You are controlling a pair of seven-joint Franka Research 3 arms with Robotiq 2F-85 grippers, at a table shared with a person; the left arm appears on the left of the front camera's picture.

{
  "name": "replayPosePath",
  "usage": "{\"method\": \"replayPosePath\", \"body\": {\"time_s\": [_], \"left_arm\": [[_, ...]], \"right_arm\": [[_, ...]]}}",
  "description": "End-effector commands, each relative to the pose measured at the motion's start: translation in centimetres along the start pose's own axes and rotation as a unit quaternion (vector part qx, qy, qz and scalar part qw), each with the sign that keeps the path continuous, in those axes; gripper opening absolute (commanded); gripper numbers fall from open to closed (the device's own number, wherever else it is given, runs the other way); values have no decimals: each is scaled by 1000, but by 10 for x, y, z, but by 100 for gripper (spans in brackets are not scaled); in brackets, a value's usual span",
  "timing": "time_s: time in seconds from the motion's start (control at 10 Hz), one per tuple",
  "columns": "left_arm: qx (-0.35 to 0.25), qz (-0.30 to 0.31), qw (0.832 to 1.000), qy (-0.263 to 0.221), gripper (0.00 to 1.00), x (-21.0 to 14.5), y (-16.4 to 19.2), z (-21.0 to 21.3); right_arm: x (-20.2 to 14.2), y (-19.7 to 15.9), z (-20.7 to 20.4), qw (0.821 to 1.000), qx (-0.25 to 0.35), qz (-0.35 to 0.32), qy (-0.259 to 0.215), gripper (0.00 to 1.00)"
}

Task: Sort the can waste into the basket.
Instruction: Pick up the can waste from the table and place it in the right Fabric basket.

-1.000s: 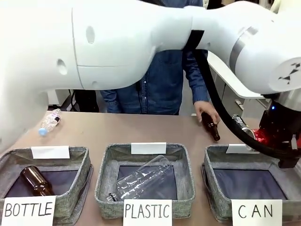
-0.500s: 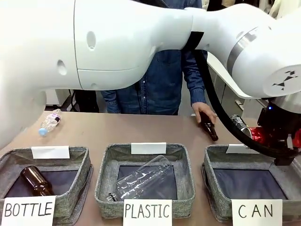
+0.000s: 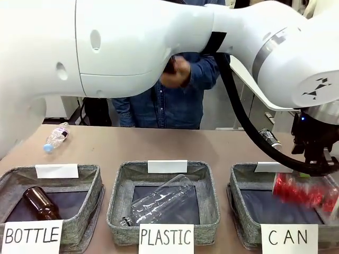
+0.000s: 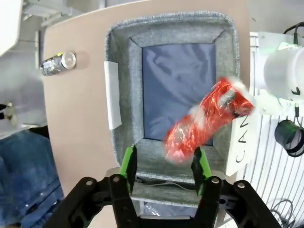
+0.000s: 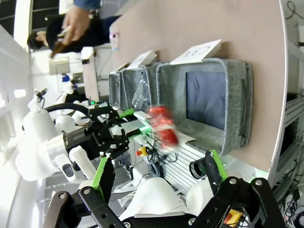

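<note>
left gripper: jaws wide, holding nothing | red can: blurry, in the air over the CAN basket | right gripper: jaws wide, empty | dark can: lying on the table behind the basket | person's hand: raised, far side

Bright, even indoor light; shadows soft, faint inside the basket. Red can motion-smeared in front and both wrist views. Person's raised hand blurred too. White arm near lens, almost blown out. Wrist views wide-angle, table edges bowed; fingers sharp.
</note>
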State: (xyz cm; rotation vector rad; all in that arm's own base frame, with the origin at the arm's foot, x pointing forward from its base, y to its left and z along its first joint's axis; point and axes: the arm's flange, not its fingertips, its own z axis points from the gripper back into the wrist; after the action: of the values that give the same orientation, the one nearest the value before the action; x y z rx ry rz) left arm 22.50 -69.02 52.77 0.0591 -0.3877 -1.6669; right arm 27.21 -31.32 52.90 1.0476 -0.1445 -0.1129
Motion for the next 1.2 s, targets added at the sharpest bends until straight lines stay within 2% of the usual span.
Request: {"method": "replayPosePath", "body": {"time_s": [0.0,0.6,0.8,0.9,1.0,1.1], "left_arm": [[26,15,1000,-1,100,-13,-1,2],[28,28,999,-16,100,-30,5,20],[30,-2,1000,2,100,-32,-3,39],[-7,-1,1000,12,100,-32,-6,42],[30,14,999,-6,100,-19,7,32],[19,10,1000,0,100,-21,1,39]], "right_arm": [[-3,5,-1,1000,-1,-10,-4,100],[-3,5,-1,1000,-1,-10,-4,100],[-3,5,-1,1000,-1,-10,-4,100],[-3,5,-1,1000,-1,-10,-4,100],[-3,5,-1,1000,-1,-10,-4,100],[-3,5,-1,1000,-1,-10,-4,100]]}}
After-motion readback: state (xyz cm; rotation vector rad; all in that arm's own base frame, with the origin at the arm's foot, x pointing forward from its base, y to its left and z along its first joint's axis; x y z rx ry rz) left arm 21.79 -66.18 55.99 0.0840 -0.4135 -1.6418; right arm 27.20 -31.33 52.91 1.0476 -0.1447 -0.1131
